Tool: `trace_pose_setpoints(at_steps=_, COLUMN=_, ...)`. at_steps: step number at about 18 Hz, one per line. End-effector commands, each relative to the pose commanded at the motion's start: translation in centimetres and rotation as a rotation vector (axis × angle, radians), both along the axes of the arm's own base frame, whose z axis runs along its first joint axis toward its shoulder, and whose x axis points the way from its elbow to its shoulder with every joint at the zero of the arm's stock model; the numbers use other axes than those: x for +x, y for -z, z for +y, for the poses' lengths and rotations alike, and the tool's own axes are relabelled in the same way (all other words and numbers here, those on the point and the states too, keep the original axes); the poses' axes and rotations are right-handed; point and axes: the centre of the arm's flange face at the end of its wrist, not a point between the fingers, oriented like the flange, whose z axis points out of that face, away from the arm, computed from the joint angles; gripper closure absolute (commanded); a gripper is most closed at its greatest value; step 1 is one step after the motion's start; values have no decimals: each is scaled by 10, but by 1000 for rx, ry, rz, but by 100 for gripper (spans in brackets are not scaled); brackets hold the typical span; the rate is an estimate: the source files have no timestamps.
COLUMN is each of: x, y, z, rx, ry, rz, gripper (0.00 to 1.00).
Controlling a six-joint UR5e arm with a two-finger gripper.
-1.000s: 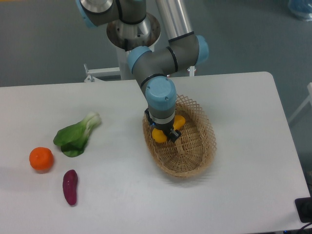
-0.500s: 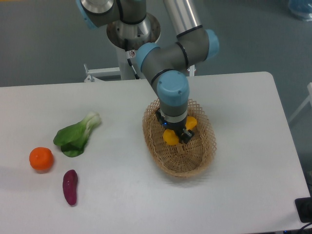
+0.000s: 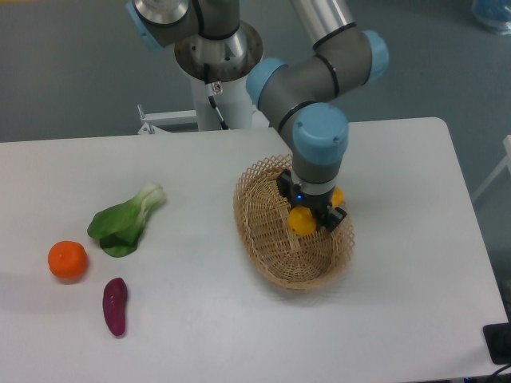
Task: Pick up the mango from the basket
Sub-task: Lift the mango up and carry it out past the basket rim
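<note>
Over the basket's (image 3: 263, 231) right side, mango (image 3: 302, 221) clamped between the hand's (image 3: 313, 220) fingers.

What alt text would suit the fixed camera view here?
A robot arm's pincer grips a yellow mango over the right side of a wicker basket on a white table. Left of the basket lie a leafy green, an orange and a purple vegetable.

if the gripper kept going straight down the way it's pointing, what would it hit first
The gripper points down with the mango between its fingers, over the right side of the basket. Going on, the mango would likely meet the basket's woven inside first, though depth is unclear.
</note>
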Motion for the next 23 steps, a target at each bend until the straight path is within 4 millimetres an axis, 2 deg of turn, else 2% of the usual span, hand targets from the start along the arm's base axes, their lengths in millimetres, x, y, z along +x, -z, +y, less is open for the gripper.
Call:
trace_pose_setpoints(at_steps=6, x=-32, y=-13, z=-5, rx=34, ry=-36, rz=24, gripper=57)
trace_pose_setpoints(at_steps=10, x=-43, y=-15, z=3, rx=43, ry=-34, rz=41, gripper=55)
trace_pose_setpoints(at_steps=15, x=-47, y=-16, z=4, rx=40, ry=27, rz=50, gripper=54)
trace_pose_setpoints(at_steps=23, x=-62, y=-20, z=5, rx=55, ry=32, rz=58, gripper=55)
